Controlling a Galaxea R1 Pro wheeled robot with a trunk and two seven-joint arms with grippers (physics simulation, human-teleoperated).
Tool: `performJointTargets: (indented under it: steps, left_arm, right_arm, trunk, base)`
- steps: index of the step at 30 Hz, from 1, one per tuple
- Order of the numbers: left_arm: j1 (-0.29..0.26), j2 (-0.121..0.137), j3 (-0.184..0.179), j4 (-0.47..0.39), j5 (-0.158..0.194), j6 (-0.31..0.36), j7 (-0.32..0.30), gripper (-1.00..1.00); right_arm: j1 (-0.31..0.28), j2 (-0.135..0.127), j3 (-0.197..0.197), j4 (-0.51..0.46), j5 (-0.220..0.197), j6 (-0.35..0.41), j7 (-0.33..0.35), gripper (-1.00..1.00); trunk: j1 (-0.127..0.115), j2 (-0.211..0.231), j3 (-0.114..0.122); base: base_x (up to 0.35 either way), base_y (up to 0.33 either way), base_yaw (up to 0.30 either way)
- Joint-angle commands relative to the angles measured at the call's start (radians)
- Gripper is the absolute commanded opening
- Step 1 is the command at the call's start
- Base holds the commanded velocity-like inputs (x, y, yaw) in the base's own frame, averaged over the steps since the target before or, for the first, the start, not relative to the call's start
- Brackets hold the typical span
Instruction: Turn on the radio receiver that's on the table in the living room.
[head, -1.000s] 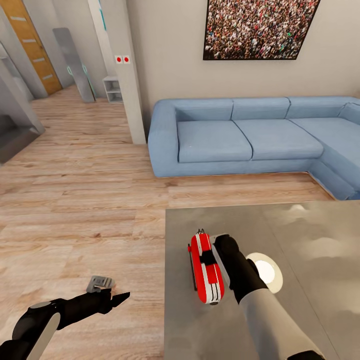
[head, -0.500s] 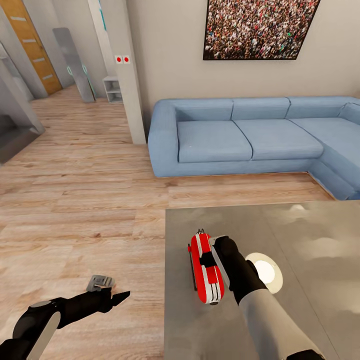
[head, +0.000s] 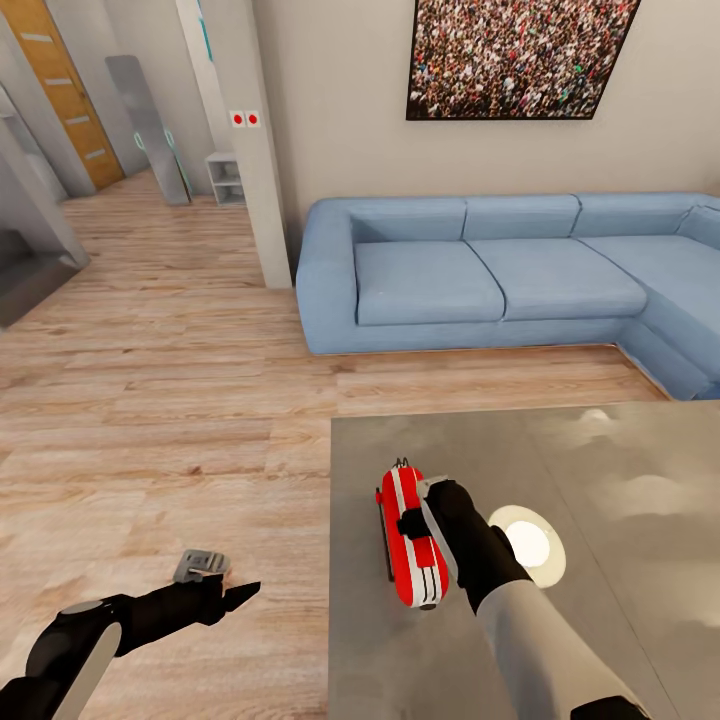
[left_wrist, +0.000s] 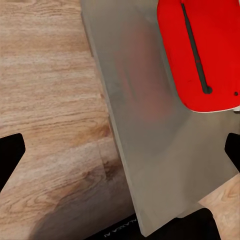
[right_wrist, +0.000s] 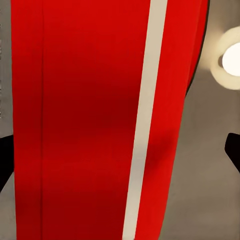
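The red radio receiver (head: 410, 545) with white stripes lies on the near left part of the glossy grey table (head: 620, 600). My right gripper (head: 418, 520) rests over the radio's top, one black finger against the red shell. In the right wrist view the radio (right_wrist: 80, 120) is very close, and the right gripper (right_wrist: 120, 155) is open with its tips wide at both sides. My left gripper (head: 238, 597) hangs open over the wood floor, left of the table's edge. The left wrist view has the radio's side (left_wrist: 210, 55) with its thin wire handle, the table (left_wrist: 150, 150), and the left gripper (left_wrist: 120, 147).
A flat round white-cream disc (head: 532, 545) lies on the table just right of my right wrist. Beyond the table stands a blue sectional sofa (head: 480, 270) under a framed crowd picture (head: 520, 55). A white pillar (head: 255, 150) is at the back left, with wood floor (head: 150, 400) around.
My right gripper has sunk slightly toward the radio's top, uncovering a little more of the white disc. The left arm and the radio have not moved.
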Motion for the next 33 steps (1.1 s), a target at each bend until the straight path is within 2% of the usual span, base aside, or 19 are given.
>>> performJointTargets:
  steps: [1, 8, 9, 33]
  left_arm:
    - [0.000, 0.000, 0.000, 0.000, 0.000, 0.000, 0.000, 1.00]
    - [0.000, -0.001, 0.000, 0.000, 0.000, 0.000, 0.000, 1.00]
    - [0.000, -0.001, 0.000, 0.000, 0.000, 0.000, 0.000, 1.00]
    - [0.000, 0.000, 0.000, 0.000, 0.000, 0.000, 0.000, 1.00]
  right_arm:
    - [0.000, 0.000, 0.000, 0.000, 0.000, 0.000, 0.001, 1.00]
    - [0.000, 0.000, 0.000, 0.001, 0.001, 0.000, 0.003, 1.00]
    - [0.000, 0.000, 0.000, 0.001, 0.000, 0.000, 0.003, -1.00]
    - [0.000, 0.000, 0.000, -0.002, 0.009, 0.006, -0.002, -1.00]
  trunk:
    - [0.000, 0.000, 0.000]
    - [0.000, 0.000, 0.000]
    - [0.000, 0.000, 0.000]
    - [0.000, 0.000, 0.000]
  base:
    - [0.000, 0.000, 0.000]
    - [0.000, 0.000, 0.000]
    - [0.000, 0.000, 0.000]
    - [0.000, 0.000, 0.000]
